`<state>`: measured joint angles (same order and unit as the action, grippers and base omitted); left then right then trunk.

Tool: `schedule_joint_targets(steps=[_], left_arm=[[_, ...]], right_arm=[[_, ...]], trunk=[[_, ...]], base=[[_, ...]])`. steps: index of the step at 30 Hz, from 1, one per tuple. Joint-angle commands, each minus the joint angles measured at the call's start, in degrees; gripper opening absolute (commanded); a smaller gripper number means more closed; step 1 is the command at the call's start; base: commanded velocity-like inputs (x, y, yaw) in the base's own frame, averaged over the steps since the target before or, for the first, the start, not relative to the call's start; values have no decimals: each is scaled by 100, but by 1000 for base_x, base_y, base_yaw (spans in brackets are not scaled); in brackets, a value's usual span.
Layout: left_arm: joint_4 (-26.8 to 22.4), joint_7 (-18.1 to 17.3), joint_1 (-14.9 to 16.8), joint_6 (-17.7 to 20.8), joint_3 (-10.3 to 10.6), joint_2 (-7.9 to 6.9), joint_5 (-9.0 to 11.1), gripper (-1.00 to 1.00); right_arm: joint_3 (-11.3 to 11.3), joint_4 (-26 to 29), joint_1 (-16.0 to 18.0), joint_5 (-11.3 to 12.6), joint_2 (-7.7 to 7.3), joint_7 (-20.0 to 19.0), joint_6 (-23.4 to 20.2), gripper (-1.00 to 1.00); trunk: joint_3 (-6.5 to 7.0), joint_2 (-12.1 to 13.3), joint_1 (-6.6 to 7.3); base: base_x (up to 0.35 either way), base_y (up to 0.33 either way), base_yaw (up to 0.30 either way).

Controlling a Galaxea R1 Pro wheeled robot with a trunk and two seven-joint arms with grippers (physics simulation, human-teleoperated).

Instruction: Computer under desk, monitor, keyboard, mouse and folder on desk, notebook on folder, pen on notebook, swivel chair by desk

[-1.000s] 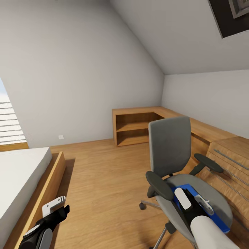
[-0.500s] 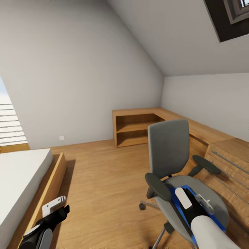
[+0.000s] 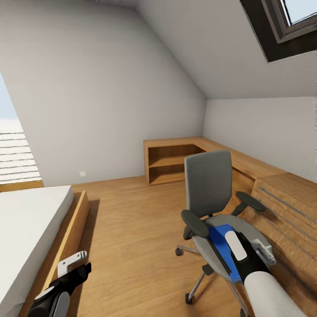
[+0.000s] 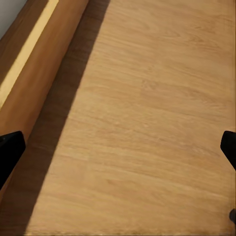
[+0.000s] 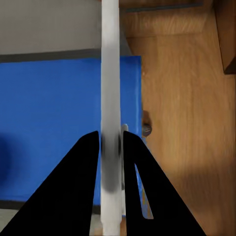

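Observation:
The swivel chair [image 3: 208, 185], grey with black armrests, stands on the plank floor beside the low wooden cabinets. The bright-blue folder [image 3: 222, 244] lies flat on its seat. My right arm [image 3: 266, 288] reaches over the seat. My right gripper [image 5: 110, 137] hangs above the folder [image 5: 49, 123], shut on a thin pale flat thing seen edge-on, apparently the notebook [image 5: 110, 59]. My left gripper [image 4: 118, 147] is open over bare floor, low beside the bed frame [image 3: 66, 237].
Light wooden low cabinets [image 3: 171, 160] run along the far wall and down the right side, with drawers [image 3: 286, 207] close to the chair. A bed [image 3: 26, 229] fills the left. Open floor [image 3: 132, 229] lies between bed and chair. A skylight [image 3: 281, 22] sits overhead.
The whole head view has shifted, with more skylight showing and the chair sitting further left in the picture. Both arms hold the same pose, and the right gripper stays shut.

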<state>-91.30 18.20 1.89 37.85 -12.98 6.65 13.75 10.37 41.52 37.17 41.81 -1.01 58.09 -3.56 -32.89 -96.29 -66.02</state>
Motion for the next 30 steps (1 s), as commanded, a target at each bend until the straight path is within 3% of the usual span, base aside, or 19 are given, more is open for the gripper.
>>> schedule_joint_targets(steps=[1,9,13,21,30], left_arm=[[-1,43,4,20,13,3,60,100],[21,49,4,19,68,3,58,100],[23,51,4,14,78,3,53,100],[24,59,4,12,84,4,49,100],[85,68,5,12,85,3,48,100]], right_arm=[[-1,46,0,20,-4,15,-31,-100],[-7,1088,-127,18,-11,24,-567,-100],[-8,2032,-542,19,-5,13,-1047,-100],[-14,3359,-1160,62,17,9,-1337,-100],[-14,3636,-1273,287,19,18,-1372,-100]], trunk=[[12,38,26],[156,359,202],[228,519,290],[371,840,466],[533,1201,663]], base=[[-320,0,0],[-142,0,0],[-29,0,0],[-7,0,0],[0,0,0]])
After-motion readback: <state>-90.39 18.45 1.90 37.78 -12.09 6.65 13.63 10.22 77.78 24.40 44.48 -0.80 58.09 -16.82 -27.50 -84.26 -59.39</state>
